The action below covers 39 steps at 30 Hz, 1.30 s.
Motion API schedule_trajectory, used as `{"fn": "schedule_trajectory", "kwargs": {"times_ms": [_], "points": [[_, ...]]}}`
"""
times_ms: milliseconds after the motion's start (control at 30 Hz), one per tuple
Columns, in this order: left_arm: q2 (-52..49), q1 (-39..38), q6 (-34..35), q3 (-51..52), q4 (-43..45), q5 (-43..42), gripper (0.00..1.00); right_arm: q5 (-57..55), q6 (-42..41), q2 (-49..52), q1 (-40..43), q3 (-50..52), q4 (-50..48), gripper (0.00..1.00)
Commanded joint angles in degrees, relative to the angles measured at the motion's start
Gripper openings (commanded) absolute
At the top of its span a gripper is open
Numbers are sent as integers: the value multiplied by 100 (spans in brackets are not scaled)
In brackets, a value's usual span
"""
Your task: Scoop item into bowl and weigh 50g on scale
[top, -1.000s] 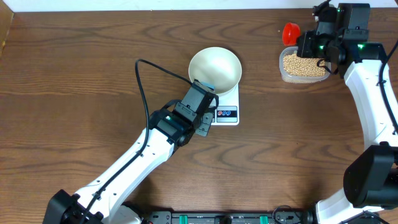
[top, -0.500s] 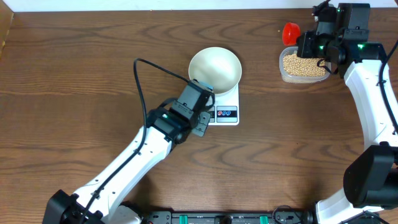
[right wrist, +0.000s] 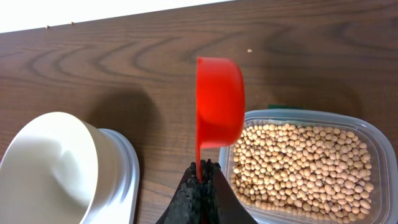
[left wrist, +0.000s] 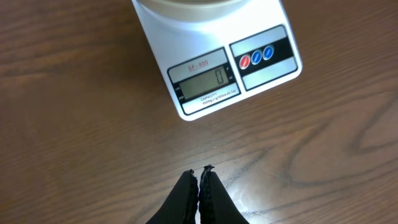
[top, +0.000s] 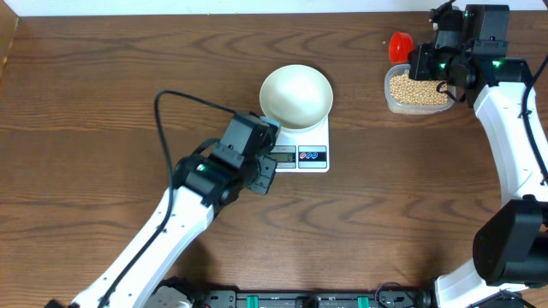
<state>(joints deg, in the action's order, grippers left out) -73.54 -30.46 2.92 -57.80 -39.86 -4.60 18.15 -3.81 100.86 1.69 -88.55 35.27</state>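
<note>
The white bowl (top: 295, 94) sits empty on the white scale (top: 306, 150), whose display (left wrist: 202, 80) reads 0. Pale tan beans (top: 419, 88) fill a clear plastic tub (right wrist: 375, 141) at the back right. My right gripper (right wrist: 204, 167) is shut on the handle of a red scoop (right wrist: 219, 109), held on edge beside the tub's left side; the scoop (top: 401, 44) shows empty. My left gripper (left wrist: 200, 172) is shut and empty above the table, just in front of the scale. The bowl (right wrist: 50, 165) and scale (right wrist: 121, 180) also show in the right wrist view.
A loose bean (right wrist: 249, 50) lies on the table behind the scoop. The left arm's black cable (top: 184, 104) loops over the table left of the bowl. The table's back edge meets a white surface (right wrist: 93, 12).
My left gripper has drawn back from the bowl and scale, toward the front left. The right arm and scoop have not moved.
</note>
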Motion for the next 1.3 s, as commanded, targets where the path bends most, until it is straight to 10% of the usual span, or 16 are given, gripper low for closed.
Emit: {"fn": "schedule_trajectory", "kwargs": {"times_ms": [0,233,267,300,333,1267], "points": [[319,17,-55,286,37,-55,7,-26,96,-44,9,-61,4,1],[507,17,-59,339,192,70,16,-26,94,-44,9,-61,9,1],[505,17,-57,339,216,74,31,-26,94,-44,9,-61,7,1],[505,17,-57,339,221,74,75,-26,94,-44,9,-61,4,1],[505,17,-57,339,221,74,95,-26,94,-44,9,-61,4,1],[507,17,-57,339,216,74,96,-1113,680,-35,293,-1764,1318,1]]}}
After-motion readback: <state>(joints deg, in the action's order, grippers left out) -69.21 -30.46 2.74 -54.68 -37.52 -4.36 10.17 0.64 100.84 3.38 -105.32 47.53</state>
